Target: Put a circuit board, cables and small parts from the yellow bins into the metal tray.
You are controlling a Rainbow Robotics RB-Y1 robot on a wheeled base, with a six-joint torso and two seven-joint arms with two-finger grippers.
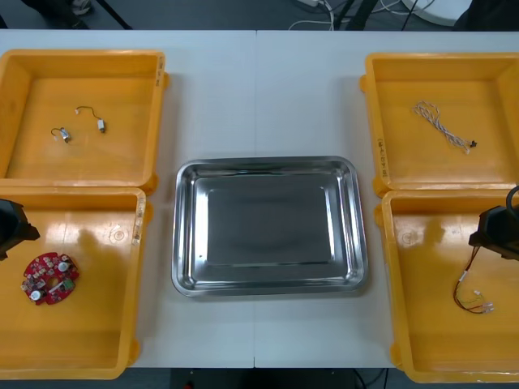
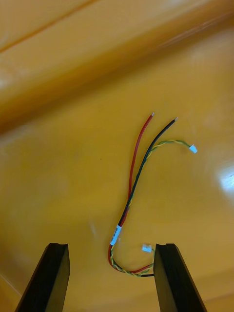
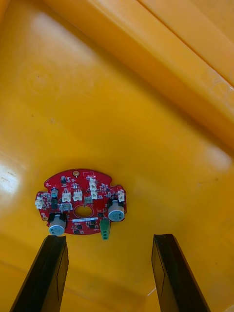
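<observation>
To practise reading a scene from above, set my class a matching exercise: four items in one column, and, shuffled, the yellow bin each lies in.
Column 1: 1 circuit board; 2 small metal parts; 3 twisted cable; 4 red and yellow cable.
Column 2: A far right bin; B near left bin; C near right bin; D far left bin.
Pairs: 1-B; 2-D; 3-A; 4-C.
Left gripper open above the near left bin, right gripper open above the near right bin.

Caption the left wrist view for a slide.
Left end effector, fingers open, facing a round red circuit board that lies flat in a yellow bin.
</observation>
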